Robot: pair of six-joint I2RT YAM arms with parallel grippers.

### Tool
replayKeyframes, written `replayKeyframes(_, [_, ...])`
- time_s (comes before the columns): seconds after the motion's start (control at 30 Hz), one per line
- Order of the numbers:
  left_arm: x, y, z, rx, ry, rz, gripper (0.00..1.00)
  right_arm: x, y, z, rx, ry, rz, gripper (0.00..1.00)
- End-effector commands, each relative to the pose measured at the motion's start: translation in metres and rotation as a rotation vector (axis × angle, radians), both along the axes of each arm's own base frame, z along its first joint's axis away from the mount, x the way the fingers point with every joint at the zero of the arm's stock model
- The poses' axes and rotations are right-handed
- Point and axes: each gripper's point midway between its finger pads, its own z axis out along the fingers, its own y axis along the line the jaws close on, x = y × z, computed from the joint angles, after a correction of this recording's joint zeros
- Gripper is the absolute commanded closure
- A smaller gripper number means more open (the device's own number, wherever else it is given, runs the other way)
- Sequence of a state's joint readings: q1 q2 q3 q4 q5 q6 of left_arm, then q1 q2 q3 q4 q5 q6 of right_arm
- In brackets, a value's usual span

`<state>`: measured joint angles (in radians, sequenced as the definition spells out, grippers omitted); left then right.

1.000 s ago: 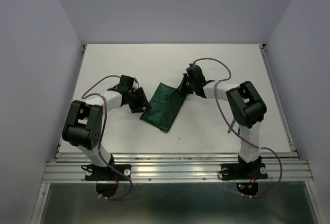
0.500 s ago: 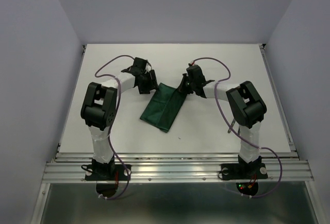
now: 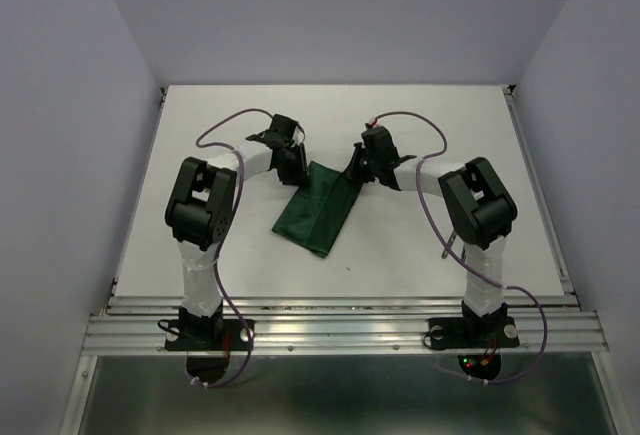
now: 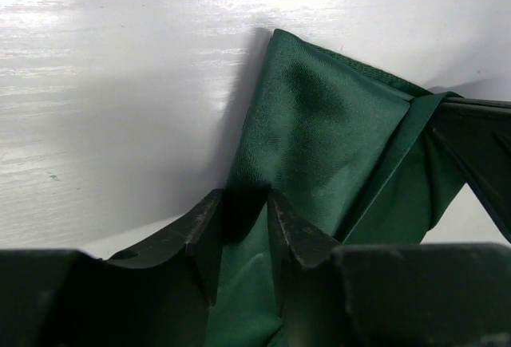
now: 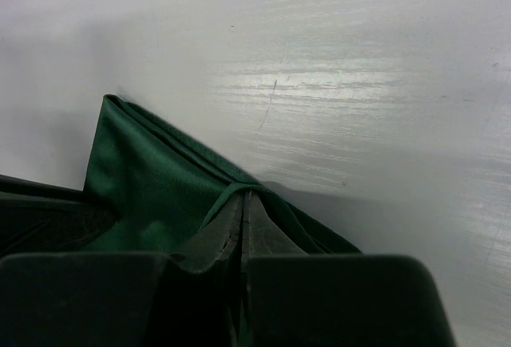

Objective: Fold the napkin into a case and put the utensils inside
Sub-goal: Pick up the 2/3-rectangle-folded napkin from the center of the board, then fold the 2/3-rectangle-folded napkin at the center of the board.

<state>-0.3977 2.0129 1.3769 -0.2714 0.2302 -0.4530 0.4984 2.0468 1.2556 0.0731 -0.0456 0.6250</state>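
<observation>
The dark green napkin (image 3: 318, 210) lies folded into a long slanted band on the white table (image 3: 450, 125). My left gripper (image 3: 298, 173) is at its far left corner. In the left wrist view its fingers (image 4: 209, 218) straddle the cloth's (image 4: 319, 124) edge with a gap between them, so the gripper (image 4: 244, 202) is open. My right gripper (image 3: 355, 170) is at the far right corner. It is shut (image 5: 243, 194), and the napkin's (image 5: 152, 187) hem is pinched at the tips and lifted slightly. The utensils lie at the right, partly hidden by my right arm.
Purple cables (image 3: 400, 117) loop above both forearms. A metal rail (image 3: 340, 330) runs along the table's near edge, and pale walls close in the left, right and back sides.
My left arm swung from the napkin's left side up to its far left corner, and its jaws now straddle the cloth's edge. The right gripper has stayed shut on its corner.
</observation>
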Motion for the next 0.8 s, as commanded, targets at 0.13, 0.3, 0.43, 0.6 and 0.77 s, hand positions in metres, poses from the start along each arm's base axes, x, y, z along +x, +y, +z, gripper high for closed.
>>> replayKeyframes(0.13, [-0.013,-0.001,-0.013,0.038,0.057,-0.026,0.77,-0.028,-0.015,-0.033,-0.080,0.125,0.011,0.99])
replayKeyframes(0.3, [-0.002,0.000,0.007,0.030,0.003,0.021,1.00,-0.029,-0.017,-0.033,-0.084,0.125,0.002,0.99])
replayKeyframes(0.43, [0.002,-0.004,0.036,-0.007,-0.049,0.021,1.00,-0.029,-0.020,-0.036,-0.088,0.132,-0.022,0.99])
replayKeyframes(0.6, [-0.002,-0.011,0.058,-0.068,-0.081,0.013,1.00,-0.028,-0.020,-0.037,-0.084,0.138,-0.036,0.99])
replayKeyframes(0.77, [-0.010,-0.023,0.070,-0.140,-0.080,-0.035,1.00,-0.027,-0.019,-0.038,-0.075,0.145,-0.052,0.99])
